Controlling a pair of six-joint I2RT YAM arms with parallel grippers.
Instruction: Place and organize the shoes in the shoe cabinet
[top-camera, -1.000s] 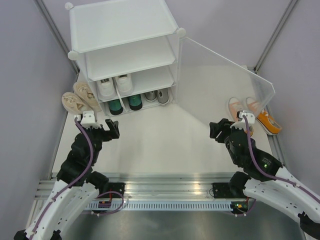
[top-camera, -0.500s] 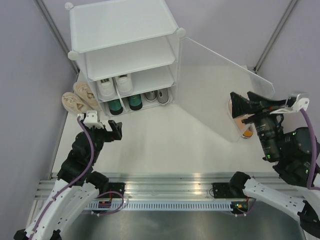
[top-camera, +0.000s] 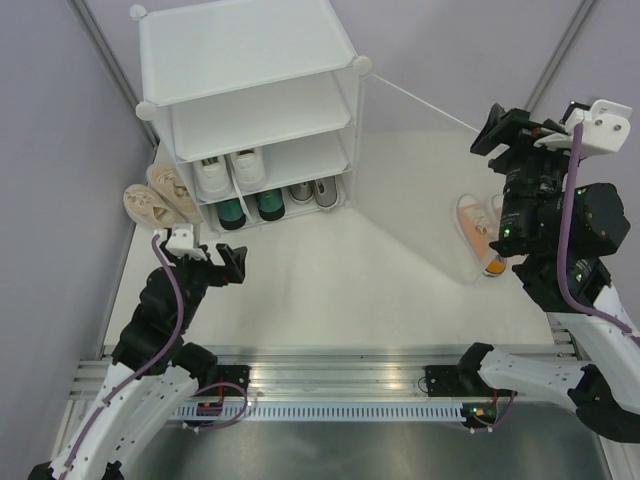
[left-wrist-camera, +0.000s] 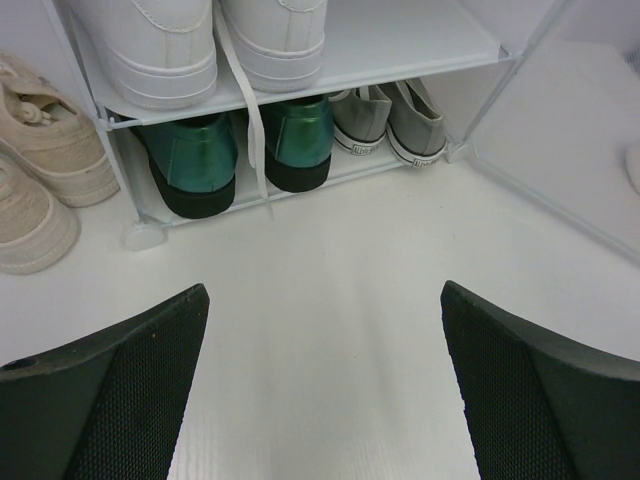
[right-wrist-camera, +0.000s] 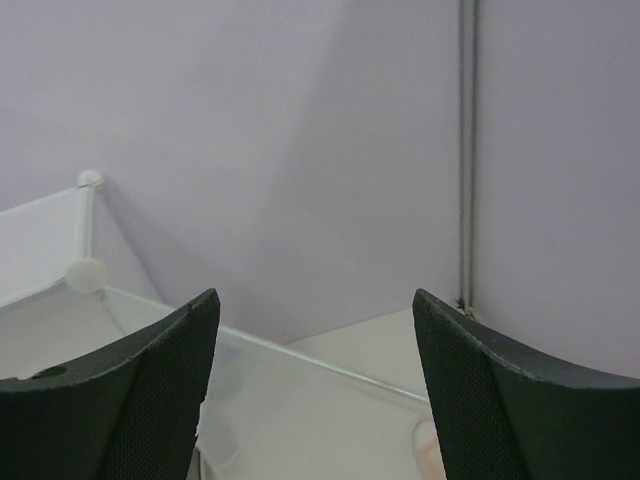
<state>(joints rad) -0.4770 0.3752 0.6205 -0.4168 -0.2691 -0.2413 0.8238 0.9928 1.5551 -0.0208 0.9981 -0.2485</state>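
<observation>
The white shoe cabinet (top-camera: 250, 60) stands at the back left, its clear door (top-camera: 420, 180) swung open to the right. White sneakers (top-camera: 230, 172) sit on its middle shelf. Green (top-camera: 250, 208) and grey (top-camera: 313, 190) pairs sit on the bottom shelf. The beige pair (top-camera: 158, 197) lies outside, left of the cabinet. The orange pair (top-camera: 472, 222) lies at the right, behind the door. My left gripper (top-camera: 215, 258) is open and empty, low before the cabinet. My right gripper (top-camera: 505, 128) is open and empty, raised high above the orange pair.
The left wrist view shows the white (left-wrist-camera: 200, 40), green (left-wrist-camera: 240, 150), grey (left-wrist-camera: 390, 115) and beige (left-wrist-camera: 40, 170) shoes, and the door (left-wrist-camera: 570, 130). The right wrist view shows a cabinet knob (right-wrist-camera: 85, 275), the door's edge (right-wrist-camera: 320, 365) and the purple wall (right-wrist-camera: 300, 120). Purple walls enclose the table.
My right arm has risen from lower down beside the orange shoes to high above them, turning toward the back wall. The door has stayed still. My left arm barely moved.
</observation>
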